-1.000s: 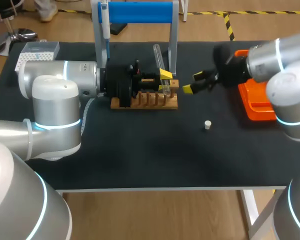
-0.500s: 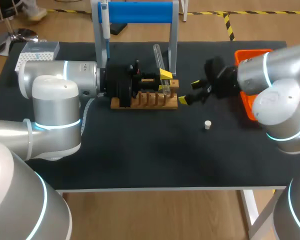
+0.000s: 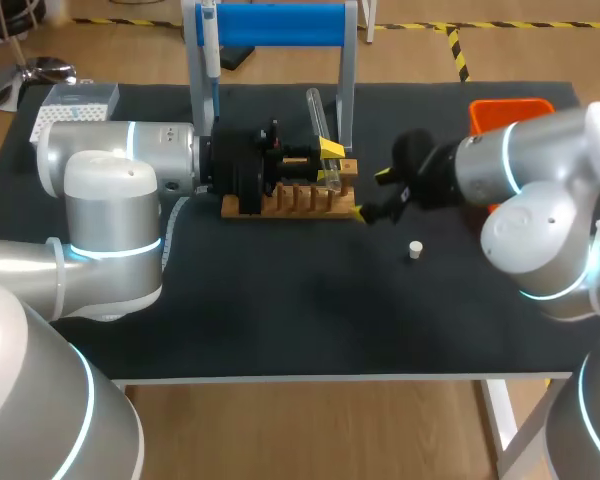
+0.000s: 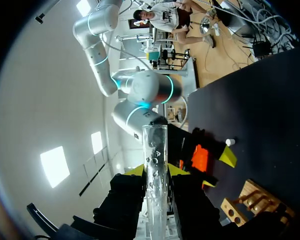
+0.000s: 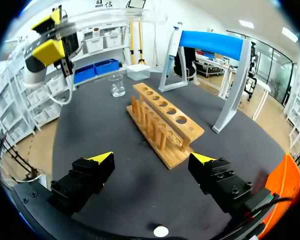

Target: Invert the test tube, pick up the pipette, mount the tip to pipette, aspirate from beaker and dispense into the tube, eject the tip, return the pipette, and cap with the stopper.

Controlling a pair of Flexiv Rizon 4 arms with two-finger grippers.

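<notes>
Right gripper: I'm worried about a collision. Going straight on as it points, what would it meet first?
Probably the near end of the wooden rack, lying straight ahead of the open right gripper.

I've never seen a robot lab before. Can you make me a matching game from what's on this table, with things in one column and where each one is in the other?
Things:
1. test tube
2. stopper
3. pipette
4. orange tray

Places:
A. hanging on the blue-topped stand
B. lying alone on the black table, right of the wooden rack
C. held between the fingers of the left gripper
D. on the table's right side, toward the back

Pairs: 1-C, 2-B, 3-A, 4-D
</notes>
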